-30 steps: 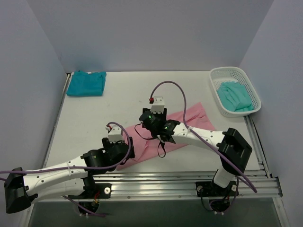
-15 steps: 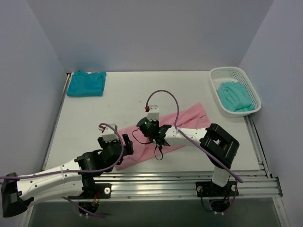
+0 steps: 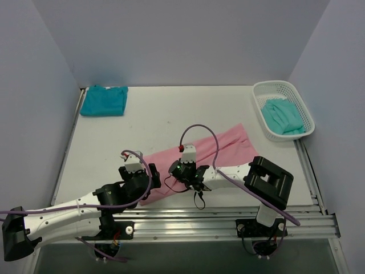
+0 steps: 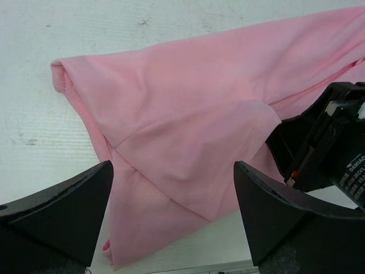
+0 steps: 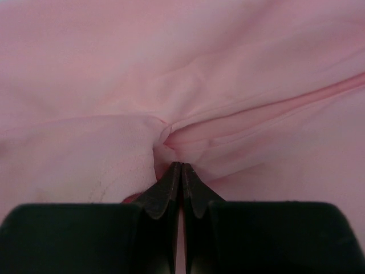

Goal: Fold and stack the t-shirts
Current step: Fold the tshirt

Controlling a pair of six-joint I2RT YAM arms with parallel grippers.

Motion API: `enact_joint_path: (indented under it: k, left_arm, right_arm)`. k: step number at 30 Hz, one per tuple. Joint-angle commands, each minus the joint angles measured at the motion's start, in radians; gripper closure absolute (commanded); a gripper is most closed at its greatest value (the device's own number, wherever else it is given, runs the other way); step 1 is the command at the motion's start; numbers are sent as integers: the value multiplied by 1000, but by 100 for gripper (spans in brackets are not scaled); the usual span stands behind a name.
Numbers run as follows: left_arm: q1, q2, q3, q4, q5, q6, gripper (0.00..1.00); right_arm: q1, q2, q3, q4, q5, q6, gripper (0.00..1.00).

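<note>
White table (image 3: pixel 114 142), lavender walls (image 3: pixel 171 40), pink t-shirt (image 3: pixel 232 141)

Table (image 3: pixel 159 120) — pink shirt (image 3: pixel 229 142), teal shirt (image 3: pixel 104 101), basket (image 3: pixel 276 84)

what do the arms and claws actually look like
The left arm and right arm are white tubular links with chunky black joint housings. A thin purple cable loops off each wrist, and a green light glows on the right one. The left claw has broad matte black wedge fingers; the right claw has black fingers tapering to points. White printed lettering marks the right wrist.
</note>
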Motion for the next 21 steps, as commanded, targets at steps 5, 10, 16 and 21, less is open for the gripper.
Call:
enact_joint_path:
  k: [5, 10, 16, 21]
  left_arm:
    - [1, -14, -8, 52, -14, -4, 4]
    - [-1, -19, -12, 66, -9, 1, 4]
    - [-1, -10, -14, 81, -11, 8, 4]
    - [-1, 1, -12, 97, -5, 13, 3]
  right_arm:
    - [92, -75, 38, -159, 191, 115, 100]
    - [171, -122, 172, -397, 325, 168, 100]
    - [241, -133, 310, -492, 422, 166, 92]
    - [210, -72, 339, -428, 422, 103, 96]
